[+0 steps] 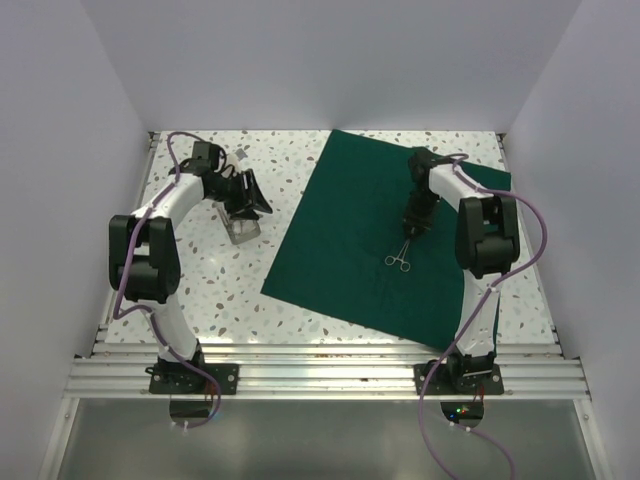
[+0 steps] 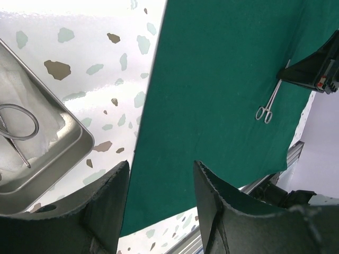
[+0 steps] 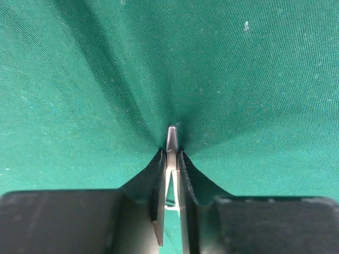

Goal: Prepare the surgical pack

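Note:
The surgical pack is a dark green drape [image 1: 350, 240] spread flat as a big sheet over the table's middle and right. Metal forceps [image 1: 400, 258] lie on it. My right gripper [image 1: 413, 230] reaches down onto the drape and is shut on the forceps' tip end. In the right wrist view the forceps [image 3: 171, 138] are pinched between the pads, and the right gripper [image 3: 170, 154] presses into the cloth [image 3: 79, 79]. My left gripper [image 1: 250, 200] hovers open over the steel tray [image 1: 240, 232]; the left wrist view shows the left gripper [image 2: 161, 166] holding nothing, above the drape's edge [image 2: 212, 79].
The steel tray [image 2: 79, 144] holds white gauze and a ring-handled instrument [image 2: 18, 123]. The forceps [image 2: 267, 106] and the right gripper [image 2: 312, 71] show at the far right of the left wrist view. White walls enclose the speckled table [image 1: 200, 290]; an aluminium rail runs along the near edge.

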Robot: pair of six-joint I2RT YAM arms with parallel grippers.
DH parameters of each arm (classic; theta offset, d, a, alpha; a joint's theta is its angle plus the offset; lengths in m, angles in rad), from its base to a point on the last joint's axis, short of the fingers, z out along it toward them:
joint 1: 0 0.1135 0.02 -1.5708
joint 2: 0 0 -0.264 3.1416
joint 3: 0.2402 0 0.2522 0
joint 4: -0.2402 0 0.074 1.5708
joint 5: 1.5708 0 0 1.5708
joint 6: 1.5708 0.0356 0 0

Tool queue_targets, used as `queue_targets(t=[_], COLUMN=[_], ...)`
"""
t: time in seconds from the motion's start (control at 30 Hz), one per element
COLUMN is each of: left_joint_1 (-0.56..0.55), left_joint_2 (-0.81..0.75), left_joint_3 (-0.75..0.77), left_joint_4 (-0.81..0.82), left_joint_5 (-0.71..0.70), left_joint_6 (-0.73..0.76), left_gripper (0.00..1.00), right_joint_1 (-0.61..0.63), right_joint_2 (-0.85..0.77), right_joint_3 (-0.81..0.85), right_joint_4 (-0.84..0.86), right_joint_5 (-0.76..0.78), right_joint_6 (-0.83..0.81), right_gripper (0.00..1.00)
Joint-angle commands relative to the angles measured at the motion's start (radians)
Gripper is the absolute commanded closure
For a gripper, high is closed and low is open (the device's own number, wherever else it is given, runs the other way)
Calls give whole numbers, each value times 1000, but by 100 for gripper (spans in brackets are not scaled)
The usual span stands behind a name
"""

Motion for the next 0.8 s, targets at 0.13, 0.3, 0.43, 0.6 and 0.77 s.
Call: queue_targets(t=[0.13, 0.3, 0.43, 0.6, 0.77], left_joint_1=[-5, -17, -19, -25, -45], left_joint_2=[2, 2, 4, -5, -30], left_joint_3=[50, 44, 39, 34, 5], left_joint_4=[31, 54, 62, 71, 169], left_joint_5=[56, 99, 111, 134, 246], left_joint_6=[15, 16, 12, 18, 1], left_gripper=[42, 42, 41, 41, 39], right_joint_1=[-14, -14, -14, -14, -6], right_joint_2=[-24, -57, -67, -77, -128], right_joint_3=[11, 70, 88, 108, 107], right_joint_4=[7, -35, -52, -62, 3], right_joint_5=[14, 32, 37, 19, -78], right_joint_6=[-12, -40, -55, -77, -103], right_gripper=[96, 99, 99, 100, 100])
